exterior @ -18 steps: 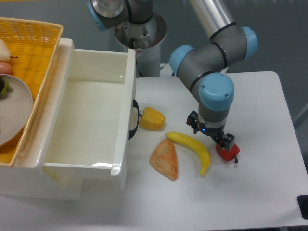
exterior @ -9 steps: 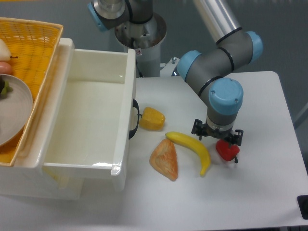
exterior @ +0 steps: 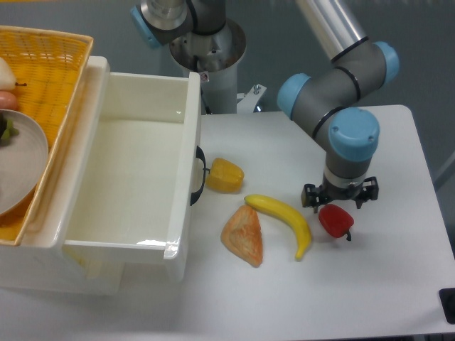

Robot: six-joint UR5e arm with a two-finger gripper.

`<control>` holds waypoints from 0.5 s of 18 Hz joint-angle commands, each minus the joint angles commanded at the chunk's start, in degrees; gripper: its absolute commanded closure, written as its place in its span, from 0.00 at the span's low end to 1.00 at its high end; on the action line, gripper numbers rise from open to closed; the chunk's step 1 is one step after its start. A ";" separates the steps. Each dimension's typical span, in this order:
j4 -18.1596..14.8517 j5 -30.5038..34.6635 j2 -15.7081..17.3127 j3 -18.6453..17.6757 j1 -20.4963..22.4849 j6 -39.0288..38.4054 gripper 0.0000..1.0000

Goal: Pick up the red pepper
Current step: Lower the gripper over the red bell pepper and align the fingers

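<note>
The red pepper (exterior: 335, 220) lies on the white table (exterior: 398, 284), small and glossy, with a short dark stem at its lower right. My gripper (exterior: 340, 195) hangs directly over the pepper's far edge, pointing down. It is open, with one dark finger (exterior: 309, 196) to the left and the other to the right, and nothing is held between them. The fingers are well above the pepper and do not touch it.
A yellow banana (exterior: 283, 219) lies just left of the pepper, with an orange wedge-shaped piece (exterior: 244, 236) and a yellow pepper (exterior: 225, 175) further left. A large white bin (exterior: 189, 142) and a wicker basket (exterior: 67, 78) fill the left side.
The gripper has shifted right and turned about its axis, so its fingers now spread left and right over the pepper. The pepper has not moved.
</note>
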 joint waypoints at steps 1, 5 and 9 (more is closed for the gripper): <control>0.00 -0.53 -0.61 0.00 0.00 -0.79 0.00; 0.09 -1.32 -2.20 0.44 -0.09 -4.74 0.00; 0.18 -2.82 -2.90 0.53 -0.26 -6.42 0.00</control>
